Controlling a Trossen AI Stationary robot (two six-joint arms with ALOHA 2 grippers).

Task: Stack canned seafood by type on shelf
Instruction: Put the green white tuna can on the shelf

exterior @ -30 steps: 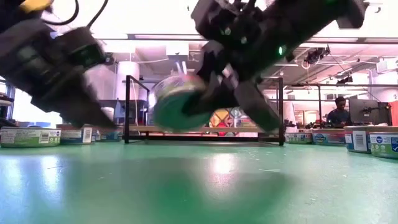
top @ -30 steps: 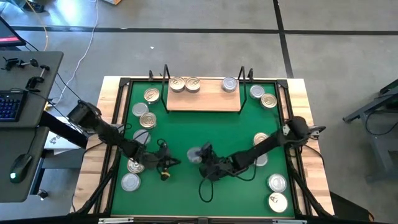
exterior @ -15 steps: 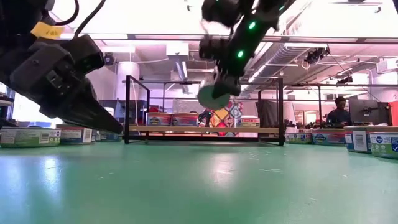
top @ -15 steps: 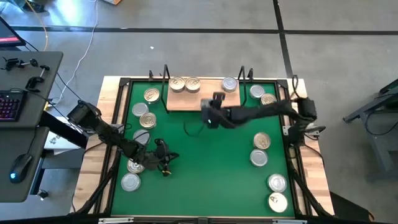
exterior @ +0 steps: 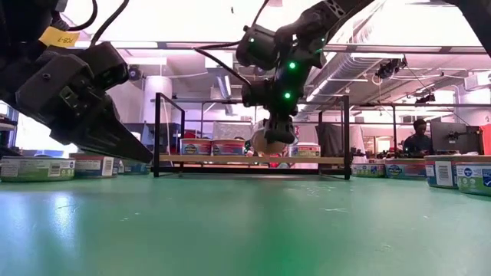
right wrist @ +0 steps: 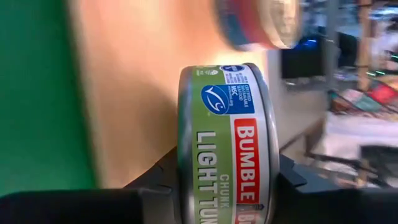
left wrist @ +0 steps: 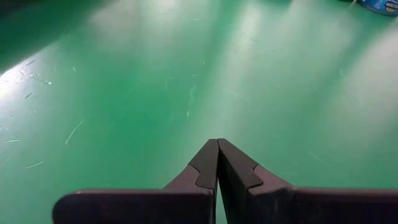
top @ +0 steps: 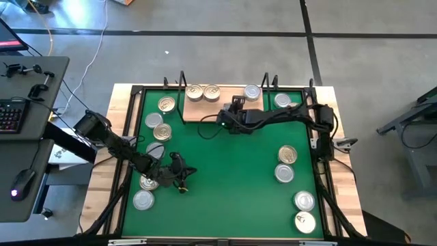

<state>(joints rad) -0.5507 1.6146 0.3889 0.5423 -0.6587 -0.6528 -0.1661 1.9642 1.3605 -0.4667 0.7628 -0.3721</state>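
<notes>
My right claw (top: 229, 117) clamped on green-label tin (right wrist: 227, 149), held above wooden shelf (top: 205, 111) front edge. Left claw (left wrist: 217, 163) closed, empty, low over green mat (top: 225, 171).

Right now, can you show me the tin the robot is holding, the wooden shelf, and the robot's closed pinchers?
held tin (right wrist: 227, 149): right wrist view, green label side.
shelf (top: 205, 112): high view, bare board.
left end effector (left wrist: 217, 163): left wrist view, where the shut fingertips meet.
</notes>
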